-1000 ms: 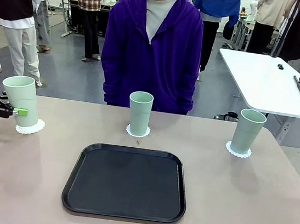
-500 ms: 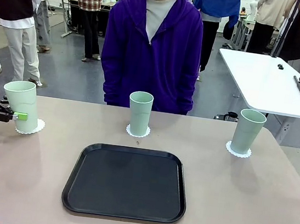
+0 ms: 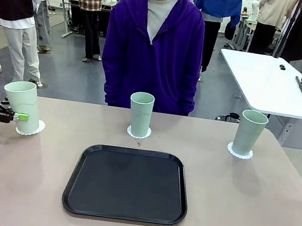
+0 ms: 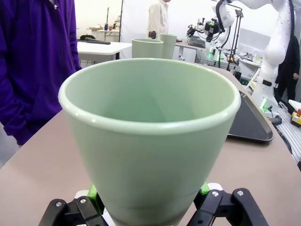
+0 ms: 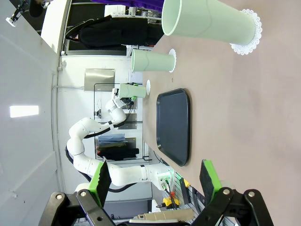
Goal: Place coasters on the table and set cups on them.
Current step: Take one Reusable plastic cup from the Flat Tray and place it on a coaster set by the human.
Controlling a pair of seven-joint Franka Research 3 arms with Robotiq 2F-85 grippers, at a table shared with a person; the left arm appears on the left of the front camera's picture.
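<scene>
While the left gripper [image 3: 21,116] grasps it, green-padded fingers [image 4: 94,194] pressed to either side near the base, the left-hand tall pale mint-green plastic tumbler [image 3: 22,106] stands upright on a small round white lacy paper coaster [image 3: 32,128] at the left edge of the matte beige-tan counter [image 3: 238,208]. Item two: an identical middle tumbler [image 3: 140,113] on its own scalloped white coaster [image 3: 138,133], at the far edge before a person in a purple hooded top [image 3: 152,52]. Item three: a right-hand tumbler [image 3: 248,132] on a third white coaster [image 3: 240,152], well apart toward the right. Item four: a rounded black plastic tray [image 3: 127,184], bare, at the counter's middle. Right gripper [image 5: 155,183]: fingers spread and released, holding nothing, hovering above the counter. Step in hand, by judgement: setting down the last cup, all three coasters already laid and each bearing a cup. Whether the left base sits fully on its coaster cannot be told. Next move calls for parting the fingers evenly and drawing straight back, so neither pad drags the light tumbler or its paper coaster.
</scene>
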